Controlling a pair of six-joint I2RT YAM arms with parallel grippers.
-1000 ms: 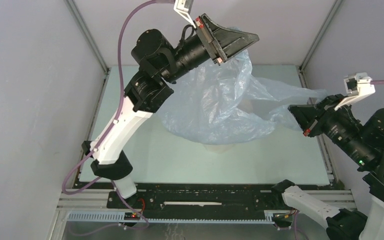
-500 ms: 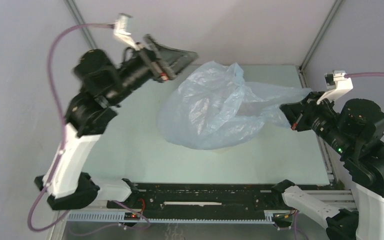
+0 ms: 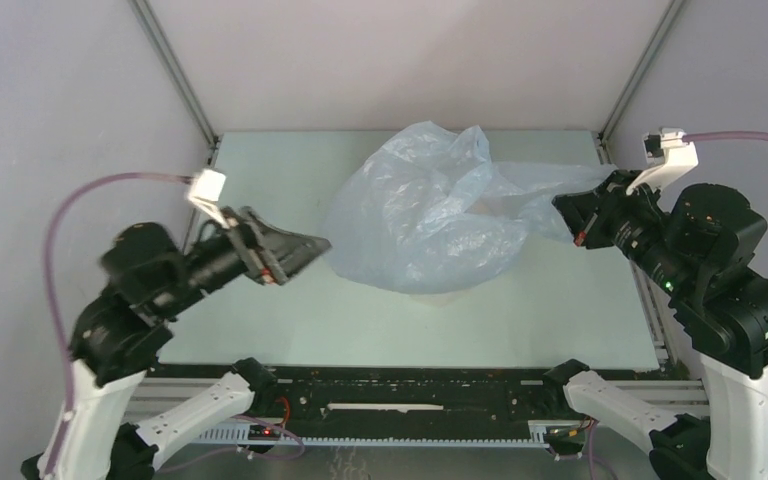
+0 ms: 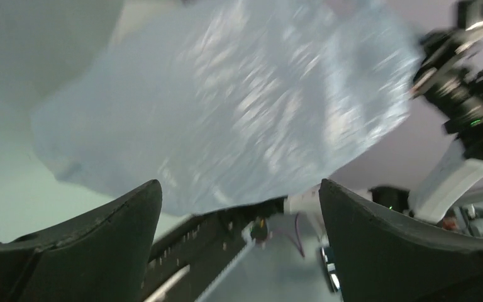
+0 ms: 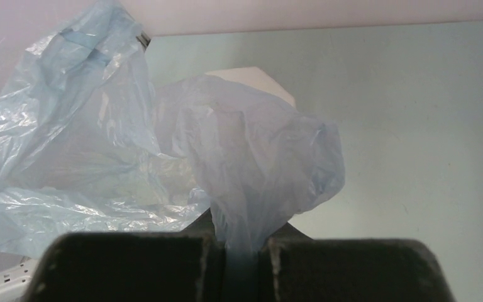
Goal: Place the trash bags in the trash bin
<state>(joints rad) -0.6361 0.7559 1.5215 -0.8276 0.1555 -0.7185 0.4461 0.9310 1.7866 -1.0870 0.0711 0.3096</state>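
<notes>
A: Left gripper [image 3: 315, 245]?
B: Nearest, hanging over the table [image 3: 290, 320] just left of the bag [image 3: 430, 215], jaws spread wide, nothing between them.
A: The bin [image 3: 440, 295]?
B: Mid-table, white, almost hidden; only its near edge peeks out below the film.
A: And the bag?
B: Draped over the bin. 1 corner stretches right into the right gripper [image 3: 568, 215], which pinches it tight.

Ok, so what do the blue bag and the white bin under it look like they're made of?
The bag: thin plastic film, likely polyethylene. It is translucent pale blue, glossy and finely wrinkled, with bright glints. The bin: probably rigid plastic, opaque white and matte, with an angular edge. The bag mostly covers it, so this is less certain.
</notes>
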